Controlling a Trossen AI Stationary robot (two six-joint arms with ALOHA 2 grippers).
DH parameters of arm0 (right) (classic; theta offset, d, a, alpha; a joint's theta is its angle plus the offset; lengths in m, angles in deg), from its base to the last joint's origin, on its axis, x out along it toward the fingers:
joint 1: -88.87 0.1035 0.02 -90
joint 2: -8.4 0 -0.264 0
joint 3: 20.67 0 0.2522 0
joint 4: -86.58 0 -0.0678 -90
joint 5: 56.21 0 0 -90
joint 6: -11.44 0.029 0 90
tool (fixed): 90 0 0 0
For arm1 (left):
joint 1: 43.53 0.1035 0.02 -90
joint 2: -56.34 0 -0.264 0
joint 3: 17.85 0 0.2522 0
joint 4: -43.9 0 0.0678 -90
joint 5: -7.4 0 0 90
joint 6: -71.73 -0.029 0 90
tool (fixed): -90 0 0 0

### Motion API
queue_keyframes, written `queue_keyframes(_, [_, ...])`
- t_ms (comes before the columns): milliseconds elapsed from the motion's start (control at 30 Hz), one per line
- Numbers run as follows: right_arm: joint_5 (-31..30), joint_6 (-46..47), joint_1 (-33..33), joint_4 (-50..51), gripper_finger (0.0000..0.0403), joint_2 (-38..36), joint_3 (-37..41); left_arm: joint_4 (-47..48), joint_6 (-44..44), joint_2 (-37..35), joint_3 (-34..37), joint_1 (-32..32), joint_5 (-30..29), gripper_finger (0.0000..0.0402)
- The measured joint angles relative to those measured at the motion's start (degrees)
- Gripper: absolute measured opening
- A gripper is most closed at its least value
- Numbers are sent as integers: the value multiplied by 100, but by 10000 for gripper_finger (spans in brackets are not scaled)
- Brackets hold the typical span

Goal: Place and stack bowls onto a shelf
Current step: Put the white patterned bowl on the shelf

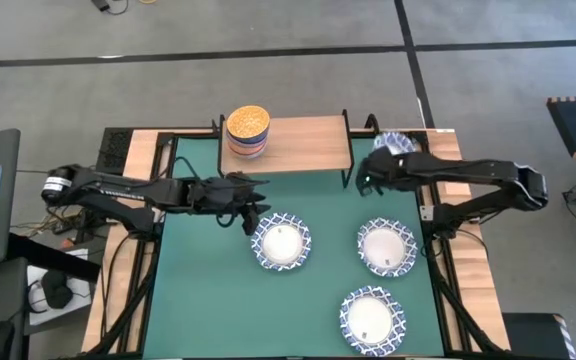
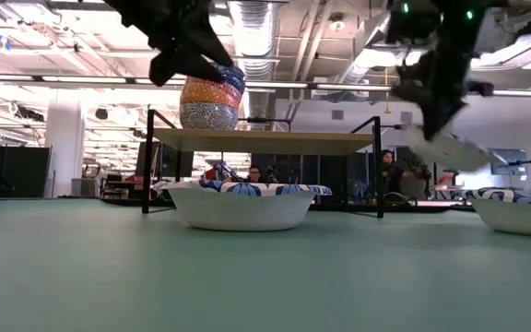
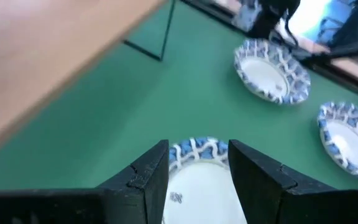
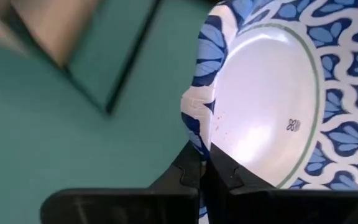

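Green table (image 1: 198, 300): three wide white bowls with blue lattice rims not yet stacked, near left one (image 1: 282, 244), right one (image 1: 387, 247), front one (image 1: 372, 319).

Shelf (image 1: 303, 145) at back of table: wooden top, thin black legs. Stack of small bowls (image 1: 247, 130) already on its left end, yellow-orange on top. Task roughly half done, I judge.

Right gripper (image 1: 378, 168) beside shelf's right end, fingers pinched on rim of fourth wide bowl (image 4: 272, 93), lifted and tilted.

Left gripper (image 3: 197, 168) above near left bowl, fingers partly open, empty.

Overhead, table-level, two wrist views
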Motion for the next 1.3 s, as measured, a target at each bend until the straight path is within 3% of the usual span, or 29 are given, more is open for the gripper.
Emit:
queue_keyframes(133, [-833, -474, -83, -448, 30, -8, -635, 5, 52, 263, 0, -2, 211, 148])
queue_keyframes(233, [-1131, -1346, -99, -1416, 30, 48, -1087, 15, 82, 412, 2, -2, 331, 148])
queue_keyframes(367, [-852, -3111, -96, -3252, 23, 255, -1379, 31, 74, 513, 2, -2, 340, 148])
queue_keyframes(500, [-276, -4276, -174, -4119, 26, 744, -1695, 78, 62, 517, 2, 0, 344, 148])
queue_keyframes(667, [584, -4746, -249, -3526, 25, 1600, -2197, 205, 202, 517, 2, 0, 492, 148])
queue_keyframes(967, [670, -4674, -199, -2260, 45, 2642, -2907, 1406, 1024, 517, 7, -87, 499, 148])
queue_keyframes(1133, [792, -4520, -258, -1917, 77, 2857, -3057, 1509, 1168, 538, 7, -167, 493, 148])
queue_keyframes(1300, [1037, -4338, -276, -1932, 139, 2697, -3079, 1514, 1284, 537, 9, -179, 487, 148])
